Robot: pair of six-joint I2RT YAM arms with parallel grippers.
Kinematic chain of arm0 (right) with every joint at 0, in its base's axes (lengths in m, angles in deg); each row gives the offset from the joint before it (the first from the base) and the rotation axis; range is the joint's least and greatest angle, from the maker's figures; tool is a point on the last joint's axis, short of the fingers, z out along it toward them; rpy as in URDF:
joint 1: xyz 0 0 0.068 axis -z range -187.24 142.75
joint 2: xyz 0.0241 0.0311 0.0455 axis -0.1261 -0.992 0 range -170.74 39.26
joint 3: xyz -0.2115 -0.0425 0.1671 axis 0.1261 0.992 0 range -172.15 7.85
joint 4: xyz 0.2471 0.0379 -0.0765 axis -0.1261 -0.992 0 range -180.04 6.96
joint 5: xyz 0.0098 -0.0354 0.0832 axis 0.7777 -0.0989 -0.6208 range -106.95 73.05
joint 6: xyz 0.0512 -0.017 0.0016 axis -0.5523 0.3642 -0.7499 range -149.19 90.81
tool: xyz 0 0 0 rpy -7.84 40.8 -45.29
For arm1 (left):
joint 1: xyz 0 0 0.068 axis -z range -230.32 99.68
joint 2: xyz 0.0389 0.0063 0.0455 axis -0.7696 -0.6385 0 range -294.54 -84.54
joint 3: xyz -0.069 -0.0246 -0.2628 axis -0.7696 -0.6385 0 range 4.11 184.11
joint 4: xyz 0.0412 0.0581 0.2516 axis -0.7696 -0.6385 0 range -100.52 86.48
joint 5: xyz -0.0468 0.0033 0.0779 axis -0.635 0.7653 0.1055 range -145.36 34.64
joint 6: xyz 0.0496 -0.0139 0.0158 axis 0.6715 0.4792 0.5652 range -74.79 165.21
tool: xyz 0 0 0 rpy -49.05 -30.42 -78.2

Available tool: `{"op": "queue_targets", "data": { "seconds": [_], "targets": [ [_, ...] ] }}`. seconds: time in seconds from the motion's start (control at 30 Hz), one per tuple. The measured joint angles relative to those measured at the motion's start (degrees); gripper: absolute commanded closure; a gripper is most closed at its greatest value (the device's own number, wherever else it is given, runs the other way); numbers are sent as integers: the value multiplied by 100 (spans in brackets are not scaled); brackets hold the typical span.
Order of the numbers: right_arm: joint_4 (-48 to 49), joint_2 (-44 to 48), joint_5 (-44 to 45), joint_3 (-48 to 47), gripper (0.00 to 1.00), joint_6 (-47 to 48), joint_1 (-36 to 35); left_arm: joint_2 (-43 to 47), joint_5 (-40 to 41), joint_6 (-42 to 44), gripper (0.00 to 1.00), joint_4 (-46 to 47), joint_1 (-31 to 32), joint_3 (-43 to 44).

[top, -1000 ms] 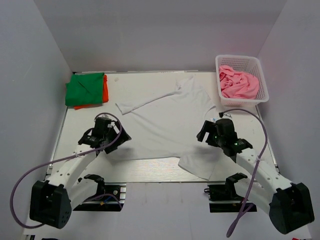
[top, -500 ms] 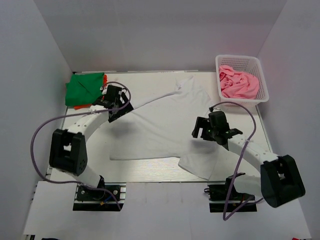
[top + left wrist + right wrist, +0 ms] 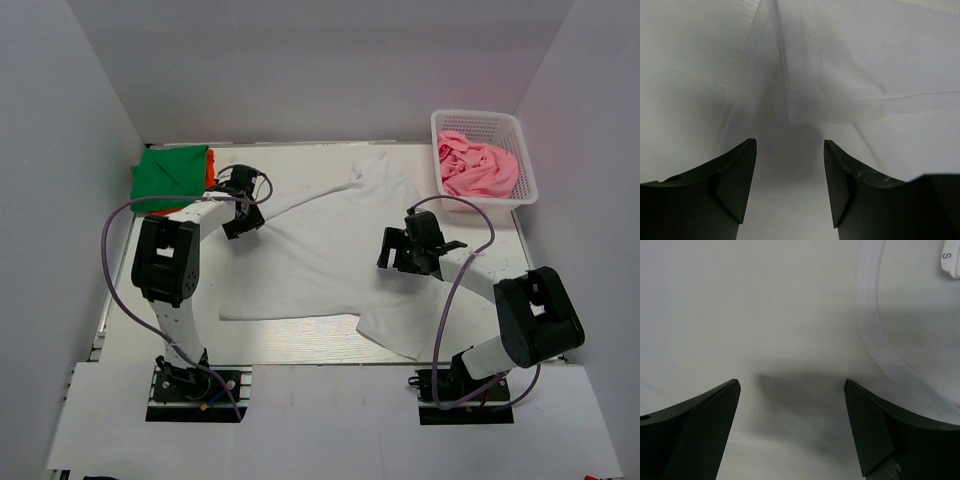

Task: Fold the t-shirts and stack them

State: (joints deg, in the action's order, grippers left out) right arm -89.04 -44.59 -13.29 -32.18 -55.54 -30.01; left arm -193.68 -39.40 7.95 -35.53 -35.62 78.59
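Counter (image 3: 300,340) | shirt (image 3: 330,250) spread flat for folding | left gripper (image 3: 790,145) half-open, empty, sleeve (image 3: 840,95) just ahead | right gripper (image 3: 792,382) wide, empty, collar (image 3: 875,340) ahead-right

White shirt (image 3: 320,250) spread; green shirt (image 3: 170,176) atop orange shirt (image 3: 211,173); pink shirt (image 3: 478,168) crumpled.

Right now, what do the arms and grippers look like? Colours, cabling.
Both alike: left arm and right arm have white links between boxy black joint housings. A purplish-grey cable loops loosely outside each one. Left gripper and right gripper carry matte black, wedge-shaped fingers. No markings visible.
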Motion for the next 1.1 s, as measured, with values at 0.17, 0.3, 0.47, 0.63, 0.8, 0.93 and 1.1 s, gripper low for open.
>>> {"op": "queue_targets", "data": {
  "seconds": [0.17,0.3,0.47,0.63,0.8,0.93,1.1],
  "targets": [
    [129,-70,-144,-33,10,0,33,-356,107,28,39,-59,0,238],
    [201,-98,-201,-35,10,2,63,-424,166,28,48,-74,-4,378],
    [225,-103,-236,-35,10,7,66,-557,229,31,49,-74,-35,621],
    [258,-118,-240,-35,10,33,79,-710,308,31,54,-74,-35,763],
    [302,-133,-275,-35,10,48,90,-946,348,-17,83,-98,-35,1067],
    [326,-144,-378,-35,10,66,92,-1010,380,-24,90,-103,-35,1161],
    [367,-201,-435,-70,10,98,94,-1012,411,-13,88,-195,-35,1250]
  ]
}}
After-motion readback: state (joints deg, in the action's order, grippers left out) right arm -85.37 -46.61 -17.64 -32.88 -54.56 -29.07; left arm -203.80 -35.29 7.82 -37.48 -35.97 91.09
